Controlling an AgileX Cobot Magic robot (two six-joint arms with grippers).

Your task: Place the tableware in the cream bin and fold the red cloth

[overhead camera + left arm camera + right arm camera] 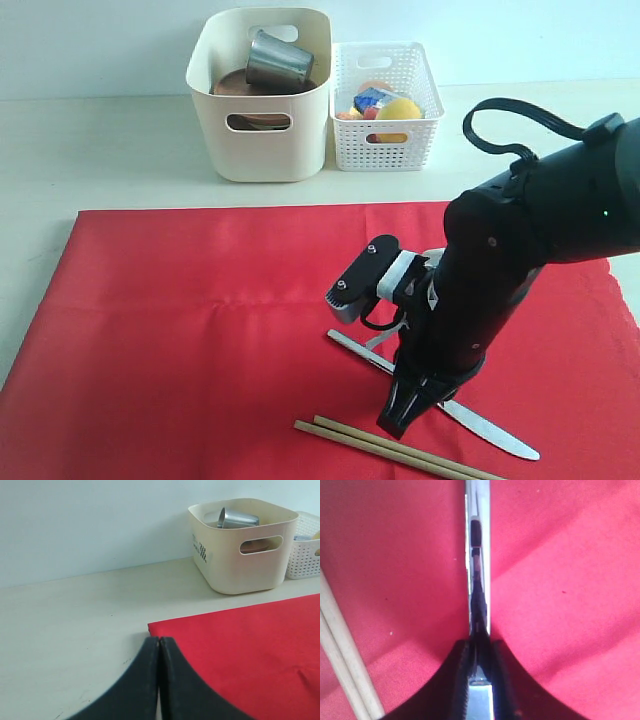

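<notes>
The right gripper [398, 424] points down onto the red cloth [200, 320]. Its two fingers are pinched in on the silver knife [495, 432], one on each thin side. The right wrist view shows the silver knife [479, 555] running straight out from between the fingers. The knife lies flat on the cloth, toward the near edge. The chopsticks [385, 447] lie just beside it, nearer still.

The left gripper [159, 680] is closed tight and holds nothing. It hangs by a corner of the cloth, over the desk [75, 620].

The job now looks like picking the knife up. To do it well, the squeeze should be firm, because the knife is thin and smooth and could slip or spin. The cloth shows folds right by the fingers, so a bit of it may be caught too. A slow, straight lift would show that. If the cloth comes up as well, it is better to let go and grab again.

The lift should go straight up, so the knife does not bump the chopsticks.

Then the knife needs to go to the cream bin [262, 140] at the far side of the desk, not the white basket [385, 150] next to it. A steel cup [278, 62] and a brown plate [238, 85] are in the bin already, so it helps to go low over the rim before letting go.
</notes>
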